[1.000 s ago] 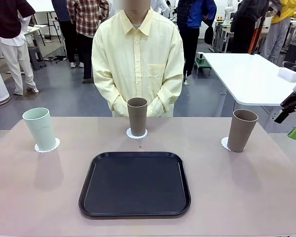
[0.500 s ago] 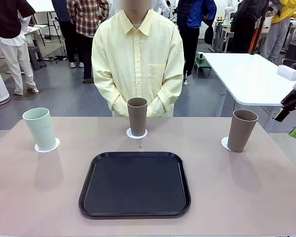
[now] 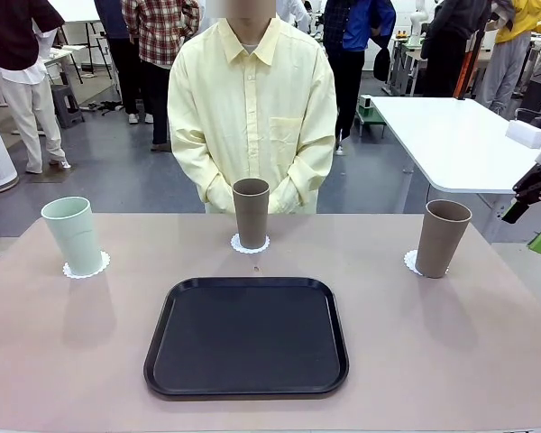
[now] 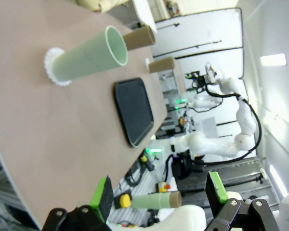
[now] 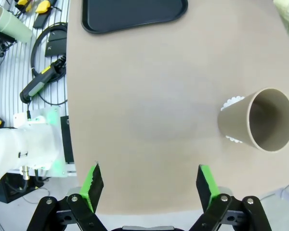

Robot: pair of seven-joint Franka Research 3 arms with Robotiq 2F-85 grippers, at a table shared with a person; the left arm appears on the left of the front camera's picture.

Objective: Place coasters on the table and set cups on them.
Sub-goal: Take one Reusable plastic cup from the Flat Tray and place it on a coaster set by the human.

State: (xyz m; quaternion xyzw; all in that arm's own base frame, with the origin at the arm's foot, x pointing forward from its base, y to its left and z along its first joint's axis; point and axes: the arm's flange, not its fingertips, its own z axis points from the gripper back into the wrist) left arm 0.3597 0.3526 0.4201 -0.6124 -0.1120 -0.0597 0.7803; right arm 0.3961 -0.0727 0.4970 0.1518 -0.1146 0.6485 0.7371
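Three cups (image 3: 251, 212) stand on coasters (image 3: 87, 266) (tray (image 3: 247, 336) bare between).

No text, label, brand, number or sign is showing legibly anywhere in these views. Nothing readable is appearing on any surface ahead of either claw, and the background is lying too far off and too blurred for any print there to be made out.
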